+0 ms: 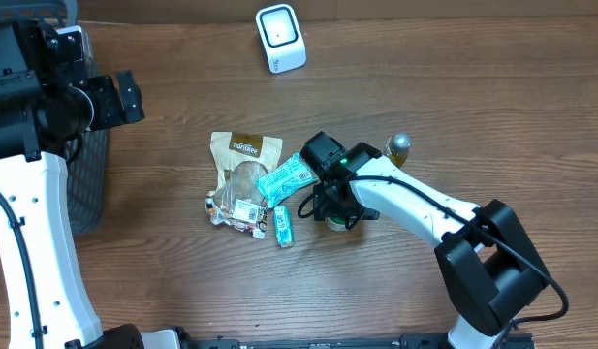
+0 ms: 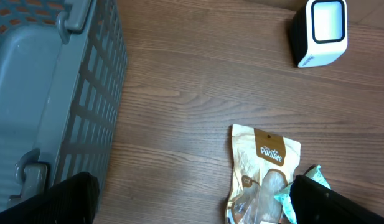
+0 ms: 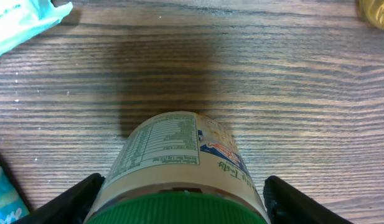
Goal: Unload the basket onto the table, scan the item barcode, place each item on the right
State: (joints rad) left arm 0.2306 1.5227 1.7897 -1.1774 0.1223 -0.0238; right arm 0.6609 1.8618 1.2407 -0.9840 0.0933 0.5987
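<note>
One green-lidded jar [image 3: 179,155] sits on the wooden worktop [image 1: 473,97] just right of a heap of snack packets [image 1: 245,184]. The right gripper [image 1: 333,211] is at the jar's lid end, its arm stretched in from the near right corner. Its fingers [image 3: 73,199] flank the jar closely on both sides, though I cannot tell whether they press it. Well apart, the left gripper [image 2: 192,199] hangs beside the grey basket [image 2: 61,93] at the left edge, fingers [image 2: 67,199] spread wide and empty, with the white scanner [image 1: 280,37] at the far edge.
</note>
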